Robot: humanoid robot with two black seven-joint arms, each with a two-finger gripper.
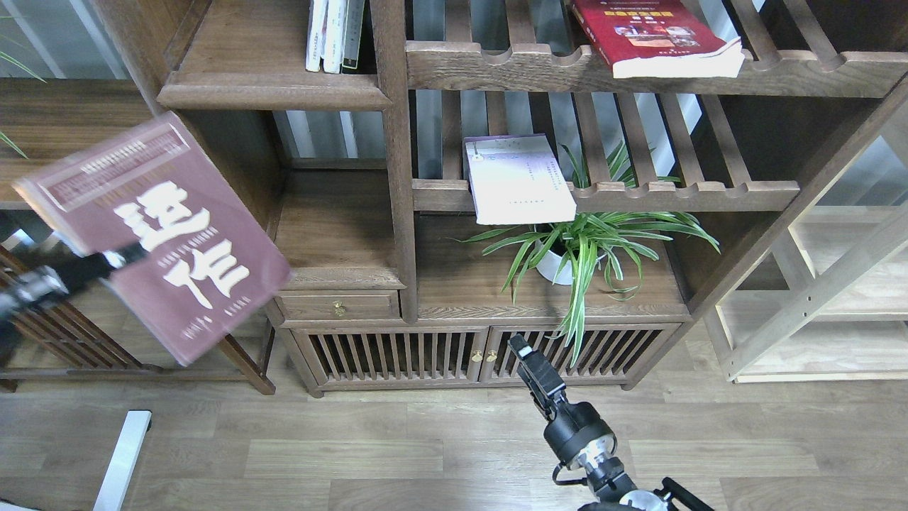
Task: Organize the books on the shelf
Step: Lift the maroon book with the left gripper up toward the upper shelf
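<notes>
My left gripper (131, 254) is clamped on the maroon book (152, 234), one black finger lying across the cover just left of the big white characters. The book hangs in the air at the left of the view, tilted, cover facing me, a bit blurred, well off the bookcase (397, 213). My right gripper (521, 349) points up toward the cabinet doors at the bottom of the bookcase; it's dark and seen nearly end-on, so I can't tell whether the fingers are apart or together, and there's nothing in it that I can make out.

The dark-brown shelf (273, 89) with the thick rounded lip sits at upper left. On it, a few thin upright books (335, 35) stand against the post on its right side. The thick red book (656, 35) lies flat on the top slatted rack (794, 71) at upper right, its page edge overhanging the scalloped rail toward me. The pale white-lavender book (518, 179) lies flat on the lower slatted rack (709, 195), also sticking out past the rail. Just below it a potted spider plant (589, 245) in a white pot sits on the cabinet top. Pale light-wood shelving (816, 298) stands at the far right.
</notes>
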